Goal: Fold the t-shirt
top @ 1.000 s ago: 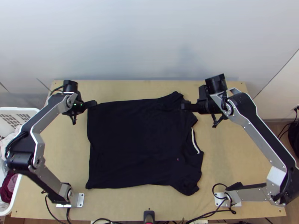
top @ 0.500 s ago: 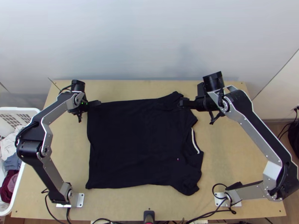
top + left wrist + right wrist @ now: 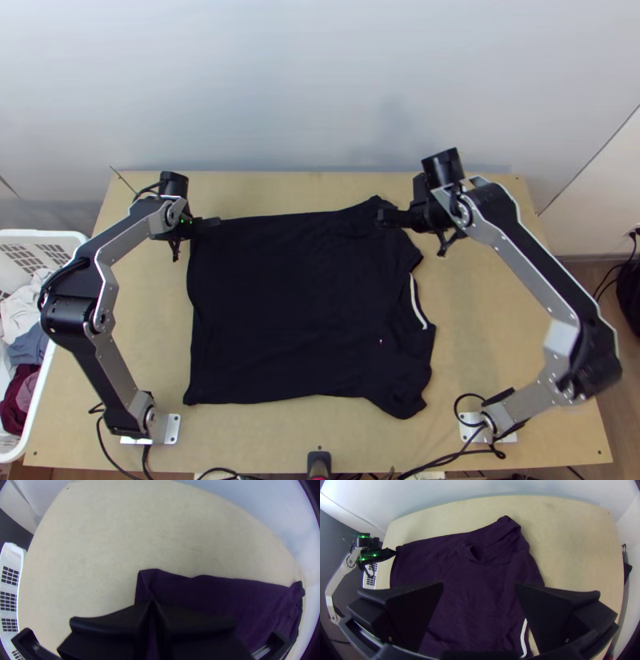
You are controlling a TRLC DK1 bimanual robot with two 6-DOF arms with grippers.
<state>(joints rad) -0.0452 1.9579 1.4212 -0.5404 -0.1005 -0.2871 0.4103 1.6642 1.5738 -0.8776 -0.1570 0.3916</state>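
In top view the t-shirt (image 3: 288,304) lies spread, neck (image 3: 416,304) to right; in left wrist view the left gripper (image 3: 152,602) pinches its far left corner (image 3: 148,576); in right wrist view the right gripper (image 3: 479,584) is wide apart, probably for taking far sleeve (image 3: 510,530)

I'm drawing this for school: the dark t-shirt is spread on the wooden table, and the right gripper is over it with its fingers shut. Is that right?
Not quite: the right gripper has its fingers wide apart, as the right wrist view shows. It is over the spread dark t-shirt on the wooden table.
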